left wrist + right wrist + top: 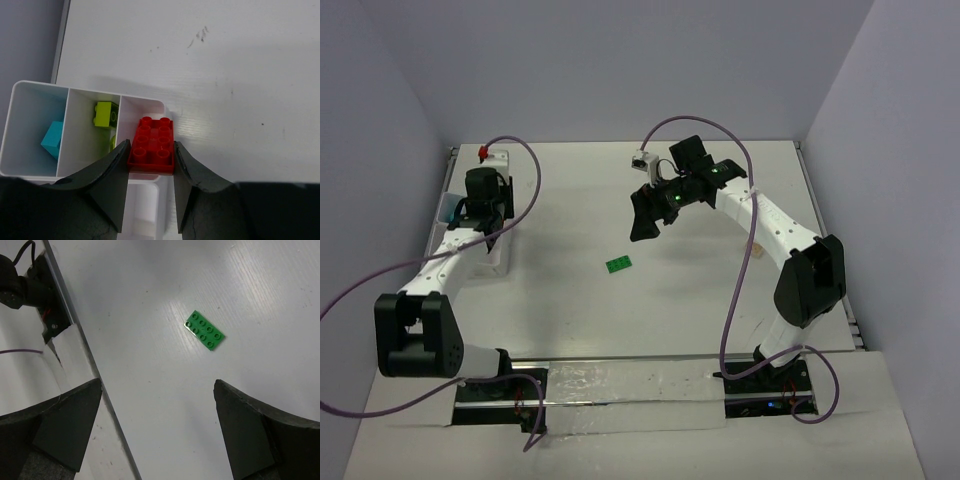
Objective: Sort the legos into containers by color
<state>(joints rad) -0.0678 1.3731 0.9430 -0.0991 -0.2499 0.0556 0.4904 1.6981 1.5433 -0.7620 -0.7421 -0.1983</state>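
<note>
My left gripper [151, 150] is shut on a red lego [154, 142], gripping its two long sides, just above the rightmost compartment of the white container [40, 84]. A blue lego [52, 140] lies in the left compartment and a yellow-green one [106, 114] in the middle. From above, the left gripper [485, 195] sits over the container [448, 215] at the table's left edge. A green lego [618, 264] lies flat mid-table. My right gripper [650, 215] hangs open above and to the right of it. In the right wrist view the green lego [205, 330] lies beyond the spread gripper [157, 390].
Purple cables loop from both arms. A small white connector [640, 158] and a red-tipped one [482, 153] sit near the far edge. The table's front edge [85, 350] and a taped strip [630, 385] run by the arm bases. Walls close in on three sides.
</note>
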